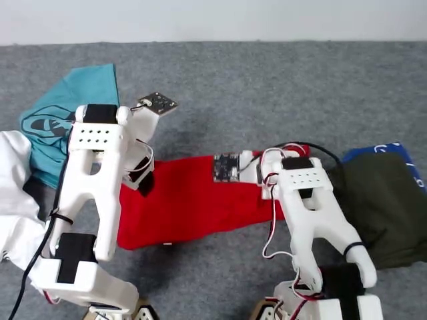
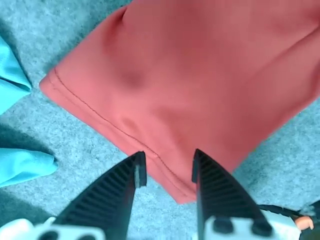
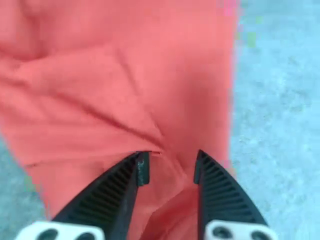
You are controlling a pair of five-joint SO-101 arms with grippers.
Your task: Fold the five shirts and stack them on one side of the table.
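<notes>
Red shirt (image 1: pixel 193 200) lies across the middle of the table (image 1: pixel 267 87), nearer the front edge, and is the item being worked. The left gripper (image 2: pixel 167 167) is positioned over the shirt's end toward the left edge and the right gripper (image 3: pixel 170 167) over its end toward the right edge. Both claws stand spread and hold nothing. Judged step: taking hold for a fold of the red shirt; it is already folded lengthwise. The next move calls for each claw to descend and close on the folded cloth at its own end, then for both to lift and carry together so the fabric does not skew. The high view shows the remaining shirts. A teal shirt (image 1: pixel 80 87) and a white shirt (image 1: pixel 13 173) lie unfolded at the left edge. A dark shirt (image 1: pixel 380 200) rests on a blue shirt (image 1: pixel 383 150) at the right edge, probably the start of the stack. The left wrist view shows what the high view hides under the arm: the jaws straddle the stitched hem near a corner, with teal cloth close by. The right wrist view shows its jaws over creased red cloth, with the shirt's side edge and bare table just beside them.
</notes>
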